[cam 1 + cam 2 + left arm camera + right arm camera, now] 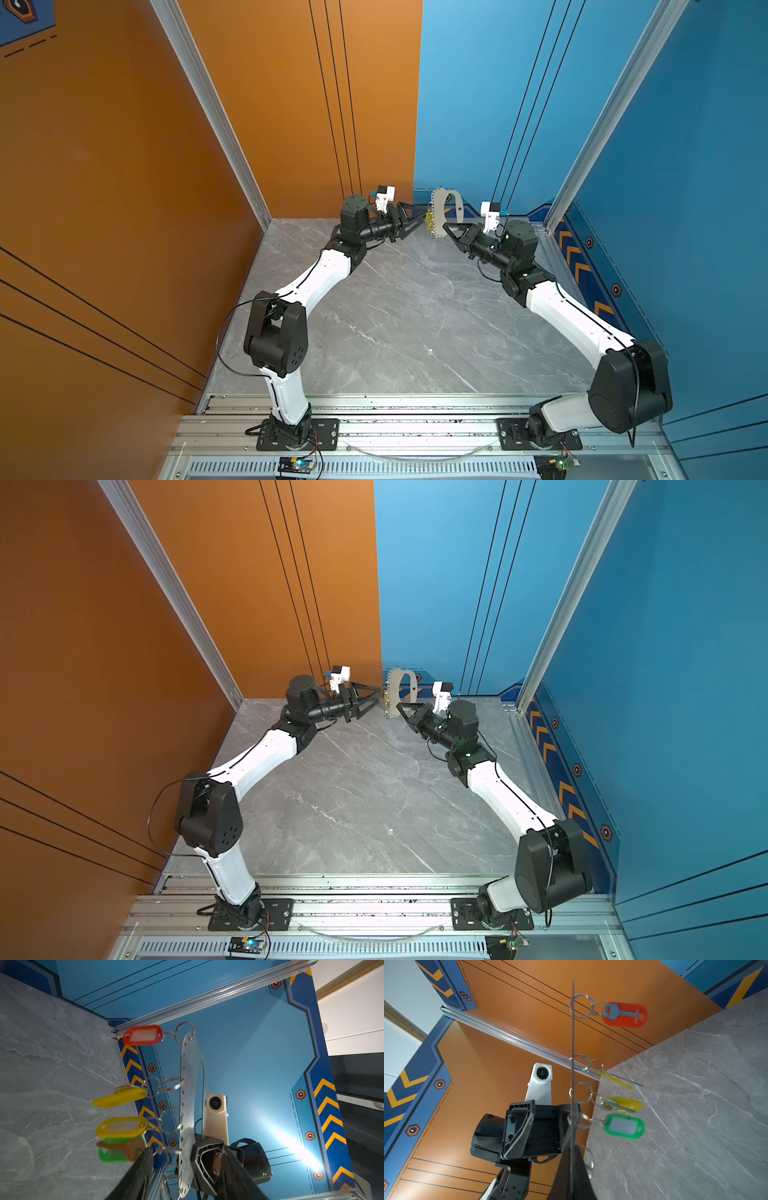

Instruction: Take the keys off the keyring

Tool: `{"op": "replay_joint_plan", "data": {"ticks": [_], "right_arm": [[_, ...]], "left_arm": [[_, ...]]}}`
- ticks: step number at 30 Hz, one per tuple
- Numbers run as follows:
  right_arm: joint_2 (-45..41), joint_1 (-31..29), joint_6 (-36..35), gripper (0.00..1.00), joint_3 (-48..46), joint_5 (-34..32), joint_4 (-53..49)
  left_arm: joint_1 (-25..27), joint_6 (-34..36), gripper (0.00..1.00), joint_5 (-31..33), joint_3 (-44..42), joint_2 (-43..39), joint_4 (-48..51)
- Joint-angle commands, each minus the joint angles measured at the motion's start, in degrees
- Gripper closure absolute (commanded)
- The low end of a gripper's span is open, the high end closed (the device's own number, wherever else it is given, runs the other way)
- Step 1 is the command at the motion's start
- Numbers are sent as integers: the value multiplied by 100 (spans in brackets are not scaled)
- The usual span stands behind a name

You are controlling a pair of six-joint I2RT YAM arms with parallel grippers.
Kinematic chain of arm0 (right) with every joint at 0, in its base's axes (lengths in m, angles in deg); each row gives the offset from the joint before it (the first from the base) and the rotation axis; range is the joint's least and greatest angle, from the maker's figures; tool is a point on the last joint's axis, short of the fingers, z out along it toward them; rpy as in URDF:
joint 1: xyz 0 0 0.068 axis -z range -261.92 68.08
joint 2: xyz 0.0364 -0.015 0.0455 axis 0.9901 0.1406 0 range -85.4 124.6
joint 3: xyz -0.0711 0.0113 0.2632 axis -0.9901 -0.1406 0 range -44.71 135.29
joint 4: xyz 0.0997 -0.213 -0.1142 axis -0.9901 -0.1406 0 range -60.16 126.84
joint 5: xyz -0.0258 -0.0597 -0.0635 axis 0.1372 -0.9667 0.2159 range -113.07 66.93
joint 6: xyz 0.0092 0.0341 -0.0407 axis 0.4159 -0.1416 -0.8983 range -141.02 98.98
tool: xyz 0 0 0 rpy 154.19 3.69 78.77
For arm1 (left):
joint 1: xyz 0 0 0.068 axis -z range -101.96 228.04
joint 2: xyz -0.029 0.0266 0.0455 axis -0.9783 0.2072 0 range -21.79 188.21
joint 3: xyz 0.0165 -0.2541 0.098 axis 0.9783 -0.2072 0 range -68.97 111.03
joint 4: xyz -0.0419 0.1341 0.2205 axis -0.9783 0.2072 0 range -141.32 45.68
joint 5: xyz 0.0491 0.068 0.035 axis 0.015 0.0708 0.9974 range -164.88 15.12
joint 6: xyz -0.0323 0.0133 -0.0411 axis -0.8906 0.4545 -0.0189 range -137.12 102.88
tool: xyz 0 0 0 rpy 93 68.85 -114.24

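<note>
The right gripper is clamping the upright keyring at the 12 o'clock edge of the table. The left gripper, jaws parted, is hovering at its 9 o'clock, where the tagged keys are dangling.

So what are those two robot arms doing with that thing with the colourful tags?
The right end effector is shut on one end of the keyring and holds the plate up in the air on its edge. The left end effector is open, right at the plate's edge with the rings, near the green tag. Four keys hang from it, marked by the green tag, a red tag and two yellow tags.
</note>
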Motion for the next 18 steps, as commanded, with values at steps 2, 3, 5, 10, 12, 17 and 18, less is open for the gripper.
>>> {"op": "replay_joint_plan", "data": {"ticks": [2, 3, 5, 10, 12, 17, 18], "right_arm": [[-127, 57, -2010, 100, 1113, 384, -2587], [-100, 73, -2241, 100, 1316, 386, -2930], [-33, 93, -2611, 100, 1661, 360, -3514], [137, 6, -3305, 100, 2430, 215, -4626], [202, -70, -3566, 100, 2733, 78, -5049], [311, -319, -3934, 100, 3282, -279, -5689], [319, -374, -3968, 100, 3361, -361, -5752]], "left_arm": [[-110, 1437, 44, 37, -33, -415, 995], [-111, 1922, 43, 114, 48, -466, 1501], [-106, 2760, 43, 287, 192, -548, 2343], [-50, 4024, 43, 594, -112, -833, 2777], [-15, 4414, 44, 598, -340, -979, 2705], [177, 5362, 50, 631, -1170, -1460, 1974], [195, 5420, 51, 553, -1397, -1547, 1656]]}}
